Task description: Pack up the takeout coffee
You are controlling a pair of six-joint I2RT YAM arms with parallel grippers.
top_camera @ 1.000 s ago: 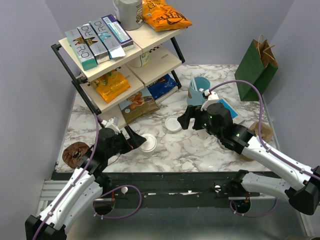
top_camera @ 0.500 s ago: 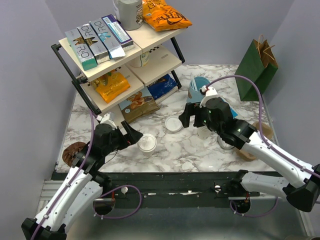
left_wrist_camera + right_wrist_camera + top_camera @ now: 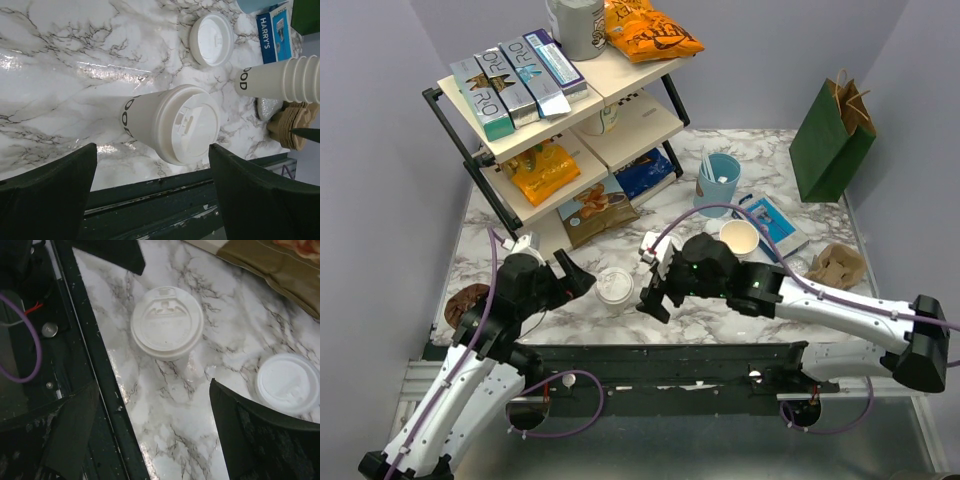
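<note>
The takeout coffee (image 3: 615,287) is a cream cup with a white lid, standing near the table's front edge. In the left wrist view the takeout coffee (image 3: 182,125) is just beyond my left gripper (image 3: 152,146), whose jaws stand wide apart and empty. My left gripper (image 3: 580,280) is just left of the cup. My right gripper (image 3: 652,290) hovers just right of it, open. In the right wrist view the takeout coffee (image 3: 166,322) lies ahead of my right gripper (image 3: 154,385), not between the fingers. A green paper bag (image 3: 832,140) stands at the far right.
A loose white lid (image 3: 287,382) lies by the right finger. A stack of lidless cream cups (image 3: 740,237), a light blue cup with sticks (image 3: 720,178), a blue box (image 3: 772,222) and brown napkins (image 3: 838,265) are right. A snack shelf (image 3: 560,110) stands at the back left, a crumpled brown thing at the front left.
My right arm swung left and toward the front edge, from by the stack of cups to beside the lidded cup. My left gripper drew back slightly to the left. Both stayed open.
</note>
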